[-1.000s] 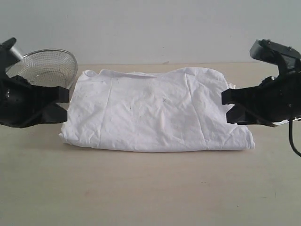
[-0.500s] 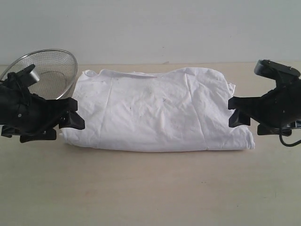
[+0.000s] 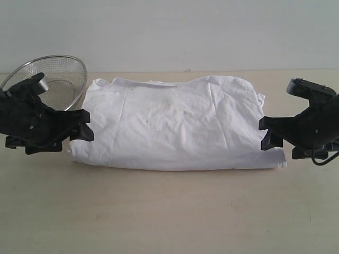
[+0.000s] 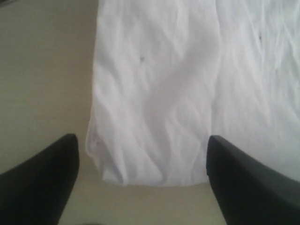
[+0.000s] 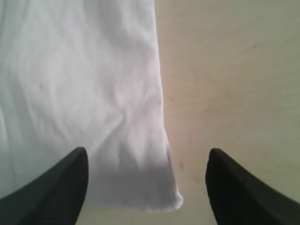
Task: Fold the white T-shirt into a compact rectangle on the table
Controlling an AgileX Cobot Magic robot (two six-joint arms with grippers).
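Sitting by T-shirt [image 3: 175, 124], ext.-only: mesh bowl [image 3: 59, 79]

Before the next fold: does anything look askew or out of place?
The wire-mesh bowl sits tilted at the far left, close beside the white T-shirt. The shirt itself lies flat but wrinkled, its right edge uneven.

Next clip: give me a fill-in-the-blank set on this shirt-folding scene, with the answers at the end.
1. The jaws of the left pincer and the right pincer both stand ____.
2. The mesh bowl sits nearest the ____ pincer.
3. The T-shirt lying on the table is ____ in colour.
Missing words: open; left; white.
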